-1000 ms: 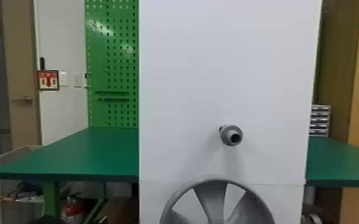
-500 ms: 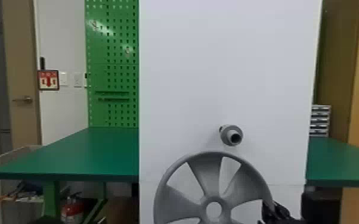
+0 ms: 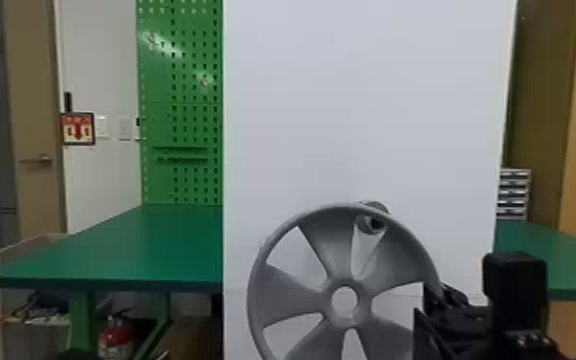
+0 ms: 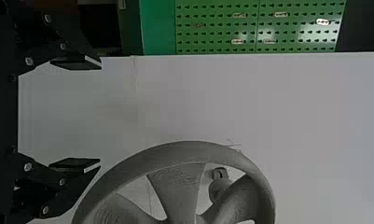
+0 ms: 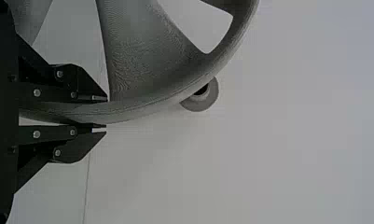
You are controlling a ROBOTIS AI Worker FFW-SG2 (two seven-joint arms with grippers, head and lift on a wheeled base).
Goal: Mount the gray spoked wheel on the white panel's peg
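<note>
One gray spoked wheel [image 3: 321, 298] has its rim in the right claw [image 3: 420, 302].

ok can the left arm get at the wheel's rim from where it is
Probably yes: the left claw is open and empty, and the wheel's rim passes close beside one finger, with nothing seen between them. It would likely have to shift so the rim falls between its fingers.

i saw matt gray plastic-looking wheel [image 3: 292, 294], fine ridges on its spokes [image 5: 133, 56]; smooth matt white panel [image 3: 359, 119]; green pegboard [image 3: 182, 110] glossy, looked like painted metal; green tabletop [image 3: 148, 249] looked smooth.
</note>
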